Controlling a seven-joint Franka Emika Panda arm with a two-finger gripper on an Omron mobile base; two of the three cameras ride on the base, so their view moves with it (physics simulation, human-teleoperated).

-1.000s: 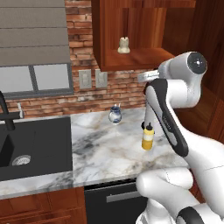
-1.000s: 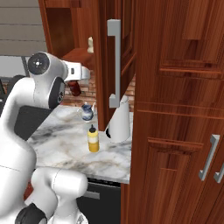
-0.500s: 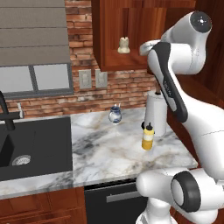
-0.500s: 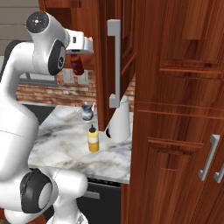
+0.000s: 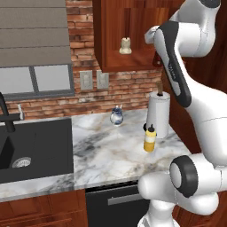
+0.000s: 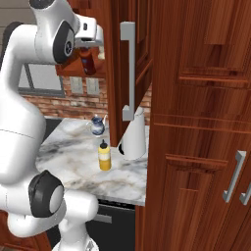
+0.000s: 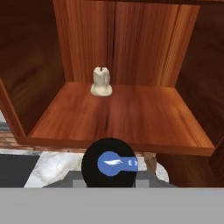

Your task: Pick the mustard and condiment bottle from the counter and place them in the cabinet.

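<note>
While raised before the cabinet (image 7: 118,127) | tool (image 6: 87,49) clamped on condiment bottle (image 6: 88,62) | mustard (image 5: 150,138) on counter (image 5: 106,153)

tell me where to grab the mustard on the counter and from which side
Grip the mustard around its straight yellow body, below the cone nozzle, coming from the front or the sink side. It stands upright on the counter, with the paper-towel roll close behind and to its right.

1. One mustard (image 5: 150,138) bottle.
2. One condiment bottle (image 6: 88,60), dark, black-capped.
3. One white paper-towel roll (image 5: 158,114).
4. One small blue-and-white jug (image 5: 116,116).
5. One pale candle (image 7: 101,82) on the cabinet (image 7: 118,114) shelf.
6. Two wall outlets (image 5: 94,80).
7. One black sink (image 5: 35,148).
</note>
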